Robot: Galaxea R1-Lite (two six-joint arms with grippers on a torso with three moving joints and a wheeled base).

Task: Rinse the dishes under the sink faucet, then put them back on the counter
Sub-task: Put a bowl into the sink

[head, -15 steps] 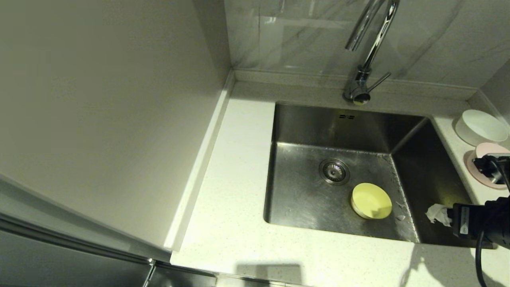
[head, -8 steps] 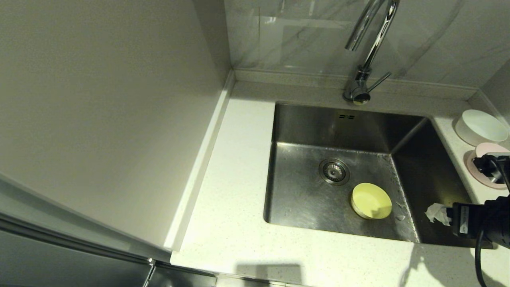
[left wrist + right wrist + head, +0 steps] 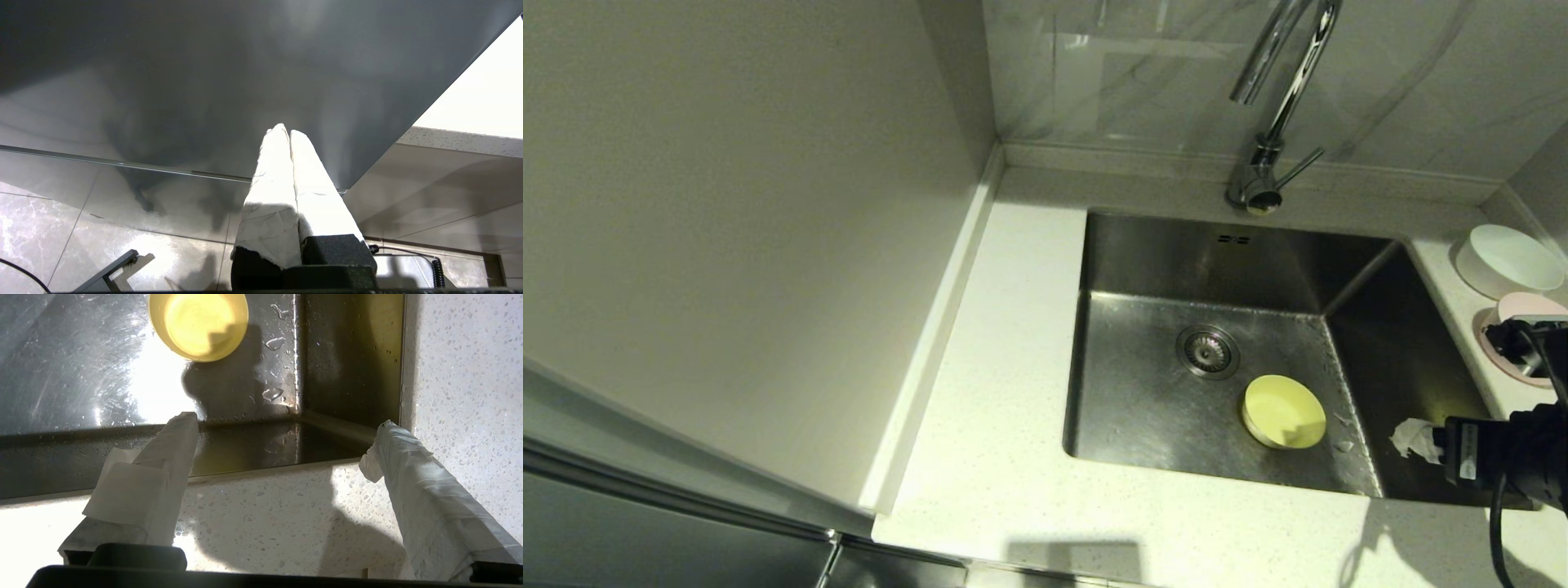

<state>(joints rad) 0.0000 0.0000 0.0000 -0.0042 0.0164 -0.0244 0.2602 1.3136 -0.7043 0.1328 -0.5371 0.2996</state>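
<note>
The yellow-green bowl (image 3: 1284, 412) (image 3: 198, 324) sits upright on the floor of the sink (image 3: 1168, 261), to the right of the drain (image 3: 1208, 351). On the counter (image 3: 1005, 392) at the far right stand the white bowl (image 3: 1508, 260) and the pale pink bowl (image 3: 1521, 309), the latter partly hidden by my right arm. The faucet (image 3: 1272, 114) rises behind the sink. My right gripper (image 3: 286, 430) is open and empty over the sink's near right corner, short of the yellow-green bowl; one taped fingertip (image 3: 1415, 438) shows. My left gripper (image 3: 286, 131) is shut and empty, below counter level.
A tall grey panel (image 3: 727, 245) walls off the left side. Marbled tiles (image 3: 1143, 73) stand behind the counter's raised back edge. Water drops (image 3: 273, 393) lie on the sink floor near the right wall. The left wrist view shows a dark cabinet front (image 3: 184, 81) and floor tiles.
My right arm has hardly moved. The bowls and the faucet have not moved.
</note>
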